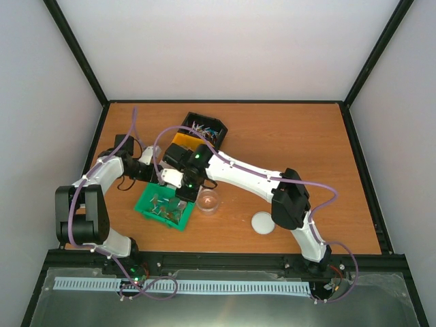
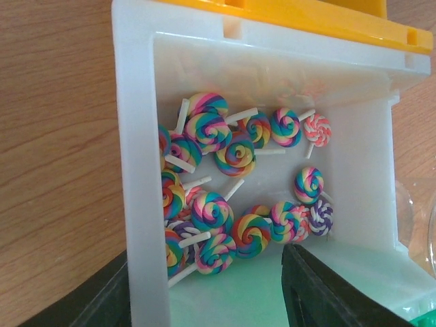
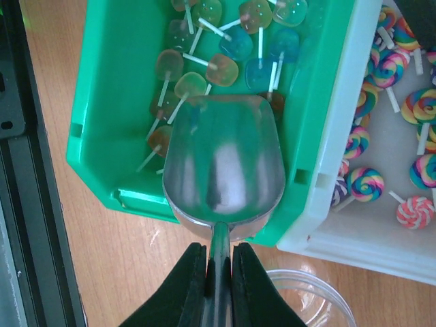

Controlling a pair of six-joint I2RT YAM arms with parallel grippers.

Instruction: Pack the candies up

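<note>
Tiny coloured candies [image 1: 206, 127] lie in a black bin [image 1: 219, 133] at the back. They show only in the top view. My right gripper [image 3: 219, 266] is shut on the handle of a shiny metal scoop [image 3: 225, 163]. Its empty bowl hangs over the near corner of a green bin [image 3: 102, 102] of translucent lollipops [image 3: 225, 61]. My left gripper [image 2: 204, 300] is open. One finger is outside the side wall of a white bin [image 2: 136, 136] and the other is inside it. Swirl lollipops [image 2: 211, 211] lie in that bin.
A yellow bin [image 2: 306, 17] stands behind the white one. A clear round jar [image 1: 208, 201] stands open just right of the green bin [image 1: 146, 204], and its white lid [image 1: 262, 223] lies further right. Both arms crowd over the bins.
</note>
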